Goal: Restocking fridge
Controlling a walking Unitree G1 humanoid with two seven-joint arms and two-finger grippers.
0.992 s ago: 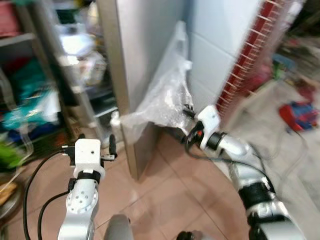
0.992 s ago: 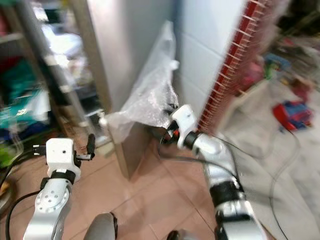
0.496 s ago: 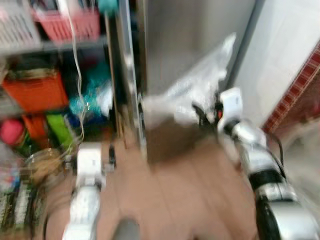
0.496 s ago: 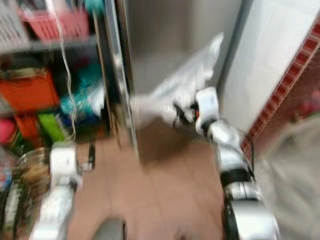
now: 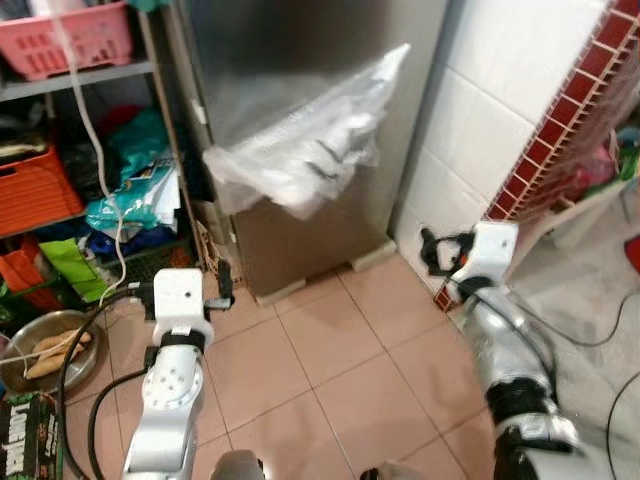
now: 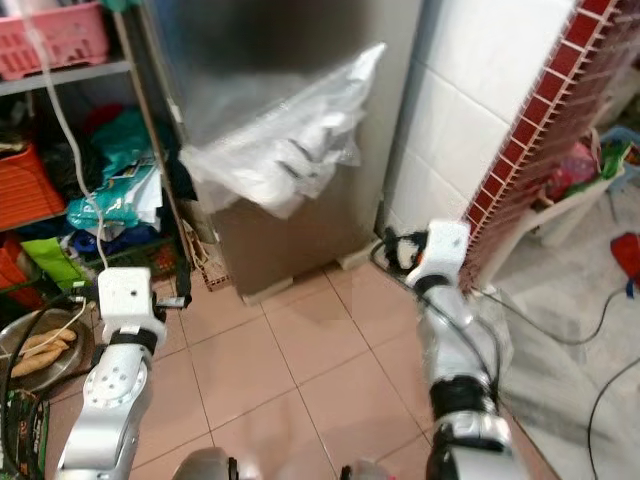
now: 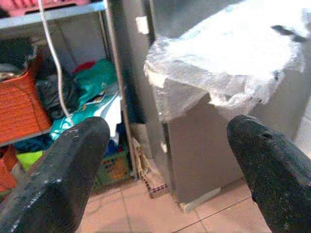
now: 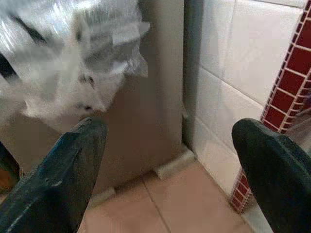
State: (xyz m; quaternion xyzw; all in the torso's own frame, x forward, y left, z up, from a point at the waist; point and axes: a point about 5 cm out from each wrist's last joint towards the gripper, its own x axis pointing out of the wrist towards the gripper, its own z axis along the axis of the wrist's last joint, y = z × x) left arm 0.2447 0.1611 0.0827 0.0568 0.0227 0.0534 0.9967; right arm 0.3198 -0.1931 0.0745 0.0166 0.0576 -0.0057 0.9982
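The fridge [image 5: 300,150] stands shut against the white tiled wall [image 5: 490,110], its steel door facing the robot. A crumpled sheet of clear plastic wrap [image 5: 300,150] sticks out from the door partway down, likely leftover packing film clinging to the steel, though the blur across the door makes it hard to say how it is fastened. Nothing to go inside the fridge can be seen in either gripper. To the robot's left, a set of shelves [image 5: 90,80] holds a pink basket [image 5: 65,40], an orange crate [image 5: 35,190] and bags, and a metal bowl [image 5: 40,350] sits on the tiled floor [image 5: 330,370] below them, perhaps where supplies are kept.

Both arms are raised in front of the body with the forearms reaching forward, a ready pose suited to approaching the door. The left gripper [image 5: 222,285] hovers low, just short of the fridge's lower left corner, and its 2 fingers [image 7: 63,170] are spread wide with nothing between them. The right gripper [image 5: 432,250] hangs near the gap between fridge and wall, pointing toward the fridge's lower right corner; its 2 fingers [image 8: 58,174] are also parted wide and hold nothing. Neither touches the fridge or the wrap. A red-tiled edge [image 5: 560,110] runs along the wall on the robot's right.
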